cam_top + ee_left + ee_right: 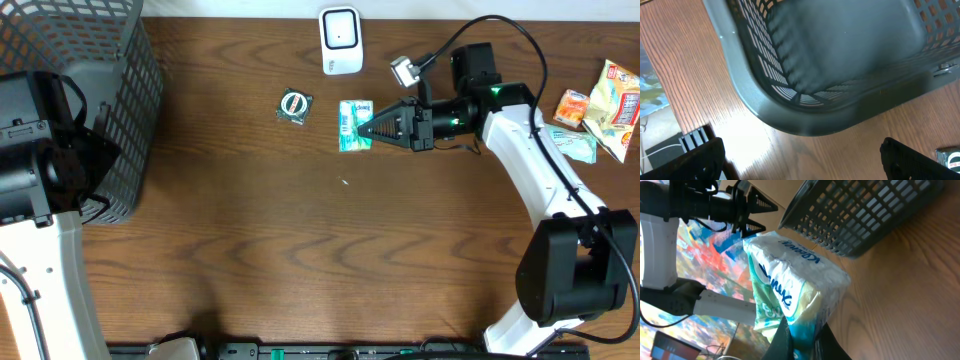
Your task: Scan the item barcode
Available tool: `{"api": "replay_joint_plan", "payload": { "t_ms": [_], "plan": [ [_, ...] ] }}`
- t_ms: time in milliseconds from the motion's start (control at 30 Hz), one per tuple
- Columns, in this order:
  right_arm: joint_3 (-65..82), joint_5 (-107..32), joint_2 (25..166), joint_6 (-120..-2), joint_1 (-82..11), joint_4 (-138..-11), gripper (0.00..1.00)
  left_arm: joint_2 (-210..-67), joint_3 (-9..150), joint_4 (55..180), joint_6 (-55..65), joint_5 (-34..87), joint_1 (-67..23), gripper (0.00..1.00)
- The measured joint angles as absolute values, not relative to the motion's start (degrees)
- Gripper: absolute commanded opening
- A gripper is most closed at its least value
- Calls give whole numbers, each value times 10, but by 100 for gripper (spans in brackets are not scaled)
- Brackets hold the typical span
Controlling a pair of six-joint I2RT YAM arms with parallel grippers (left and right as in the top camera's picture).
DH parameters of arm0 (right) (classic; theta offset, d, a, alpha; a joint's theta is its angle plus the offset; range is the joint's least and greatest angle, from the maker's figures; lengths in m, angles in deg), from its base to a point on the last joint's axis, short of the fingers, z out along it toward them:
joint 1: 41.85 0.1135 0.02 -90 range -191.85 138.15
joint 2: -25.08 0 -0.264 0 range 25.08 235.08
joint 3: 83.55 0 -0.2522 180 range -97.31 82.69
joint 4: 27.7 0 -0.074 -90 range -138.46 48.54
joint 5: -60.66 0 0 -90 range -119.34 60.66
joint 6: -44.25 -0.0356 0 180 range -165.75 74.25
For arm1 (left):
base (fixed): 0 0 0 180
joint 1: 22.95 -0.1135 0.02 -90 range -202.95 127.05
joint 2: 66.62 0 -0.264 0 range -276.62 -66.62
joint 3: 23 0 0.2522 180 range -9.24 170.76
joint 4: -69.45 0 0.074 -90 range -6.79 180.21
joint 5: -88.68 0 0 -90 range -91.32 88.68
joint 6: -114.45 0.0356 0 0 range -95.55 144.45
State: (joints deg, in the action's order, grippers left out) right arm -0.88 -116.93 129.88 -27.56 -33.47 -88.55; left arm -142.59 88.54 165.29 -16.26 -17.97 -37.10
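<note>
The right gripper point(374, 127) is clamped on the tissue pack point(350, 126) near the far edge of the desk point(300, 250), close to the scanner point(340, 40). Scanning looks not yet done. The left gripper point(800, 165) stands open by the basket point(790, 95).

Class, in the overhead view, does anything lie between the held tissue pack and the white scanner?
Nothing visible does. Only bare table separates the Kleenex tissue pack, clamped by the right gripper, from the white scanner; the small wrapped item lies off to one side.
</note>
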Motion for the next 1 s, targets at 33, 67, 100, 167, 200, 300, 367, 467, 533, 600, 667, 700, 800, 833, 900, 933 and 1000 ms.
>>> {"api": "replay_joint_plan", "payload": {
  "t_ms": [33, 67, 100, 167, 200, 300, 367, 467, 533, 600, 667, 700, 800, 833, 900, 933, 1000],
  "plan": [
    [-9, -1170, 1298, -274, -336, -886, 1, -1426, 885, 1653, -163, -180, -371, 98],
    [-9, -1170, 1298, -271, -336, -885, 1, -1426, 885, 1653, -163, -180, -371, 98],
    [-9, -1170, 1298, -269, -336, -885, 1, -1426, 885, 1653, -163, -180, -371, 98],
    [-9, -1170, 1298, -264, -336, -885, 1, -1426, 885, 1653, -163, -180, -371, 98],
    [-9, -1170, 1298, -262, -336, -885, 1, -1426, 885, 1653, -163, -180, -371, 98],
    [-9, -1170, 1298, -255, -336, -885, 1, -1426, 885, 1653, -163, -180, -371, 97],
    [-9, -1170, 1298, -254, -336, -886, 1, -1426, 885, 1653, -163, -180, -371, 98],
    [-9, -1170, 1298, -252, -336, -886, 1, -1426, 885, 1653, -163, -180, -371, 98],
    [-9, -1170, 1298, -252, -336, -886, 1, -1426, 885, 1653, -163, -180, -371, 98],
    [-9, -1170, 1298, -252, -336, -886, 1, -1426, 885, 1653, -163, -180, -371, 98],
    [-9, -1170, 1298, -251, -335, -886, 1, -1426, 885, 1653, -163, -180, -371, 98],
    [-9, -1170, 1298, -251, -334, -886, 1, -1426, 885, 1653, -163, -180, -371, 98],
    [-9, -1170, 1298, -251, -329, -886, 1, -1426, 885, 1653, -163, -180, -371, 98],
    [-9, -1170, 1298, -250, -327, -886, 1, -1426, 885, 1653, -163, -180, -371, 98],
    [-9, -1170, 1298, -250, -322, -886, 1, -1426, 885, 1653, -163, -180, -371, 98],
    [-9, -1170, 1298, -250, -321, -886, 1, -1426, 885, 1653, -163, -180, -371, 98],
    [-9, -1170, 1298, -250, -317, -886, 1, -1426, 885, 1653, -163, -180, -371, 98]
  ]
}}
